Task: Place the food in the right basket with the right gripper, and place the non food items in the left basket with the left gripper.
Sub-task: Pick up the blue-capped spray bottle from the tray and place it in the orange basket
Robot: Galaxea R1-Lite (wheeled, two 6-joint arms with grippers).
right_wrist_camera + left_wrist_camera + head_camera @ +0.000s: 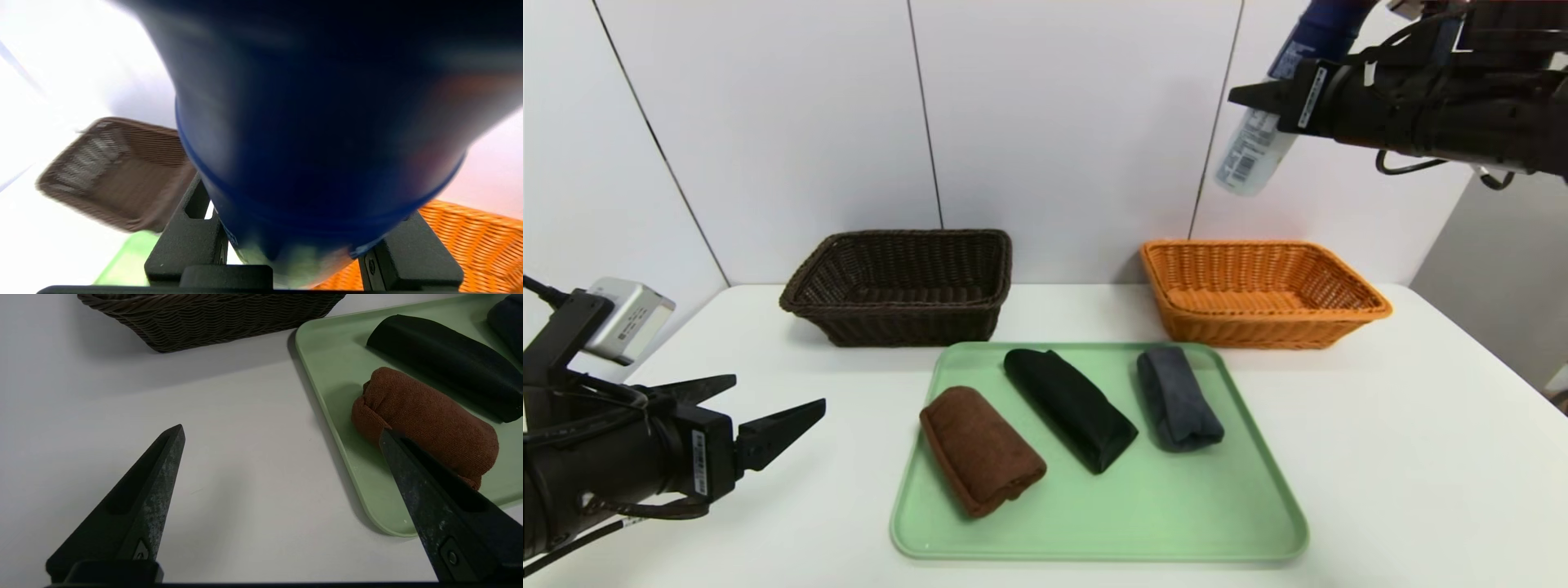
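Note:
High at the upper right, my right gripper [1262, 102] is shut on the bottle [1262, 135], which hangs tilted, blue cap up, above the orange right basket [1364, 309]. In the right wrist view the bottle's blue top [318, 143] fills the space between the jaws. Three rolled towels lie on the green tray [1233, 514]: brown [980, 449], black [1068, 408] and dark grey [1178, 398]. My left gripper [768, 408] hovers open and empty over the table, left of the tray. The brown towel [425, 420] lies just beyond one fingertip [386, 435]. The dark brown left basket [800, 298] stands behind.
The white table [1421, 457] ends at a white panelled wall just behind both baskets. The brown basket's wall [212, 318] rises ahead of the left gripper. Bare tabletop [245, 457] lies between the left jaws, beside the tray's rim [327, 428].

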